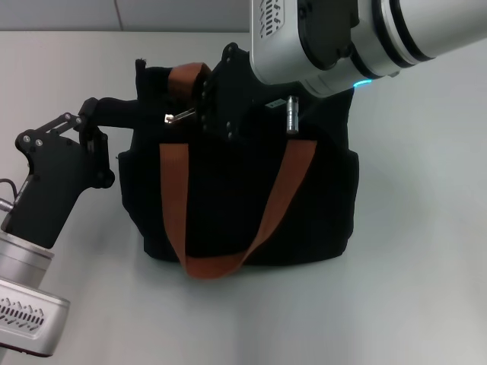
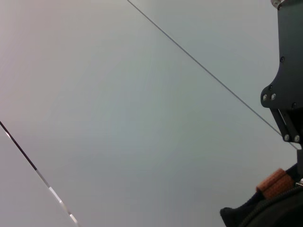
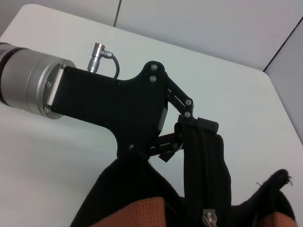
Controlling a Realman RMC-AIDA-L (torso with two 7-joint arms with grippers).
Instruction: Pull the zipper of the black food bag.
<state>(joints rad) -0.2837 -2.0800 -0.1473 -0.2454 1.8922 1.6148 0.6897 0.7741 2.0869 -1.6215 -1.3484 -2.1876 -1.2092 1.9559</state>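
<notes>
The black food bag (image 1: 228, 198) stands upright mid-table with one looped orange-brown strap (image 1: 173, 205) hanging down its front. My left gripper (image 1: 97, 122) is at the bag's left end, shut on the black fabric end of the zip line; the right wrist view shows its fingers (image 3: 191, 127) clamped there. My right gripper (image 1: 199, 114) reaches down over the bag's top edge and is shut on the small silver zipper pull (image 1: 179, 116), which sticks out to the left of its tips. The pull also shows in the right wrist view (image 3: 209, 219). The bag's inside is hidden.
The pale tabletop (image 1: 426, 289) surrounds the bag, and its far edge (image 1: 76, 30) runs along the back. My right arm's silver body (image 1: 342, 38) hangs over the bag's back right. A corner of the bag (image 2: 255, 215) shows in the left wrist view.
</notes>
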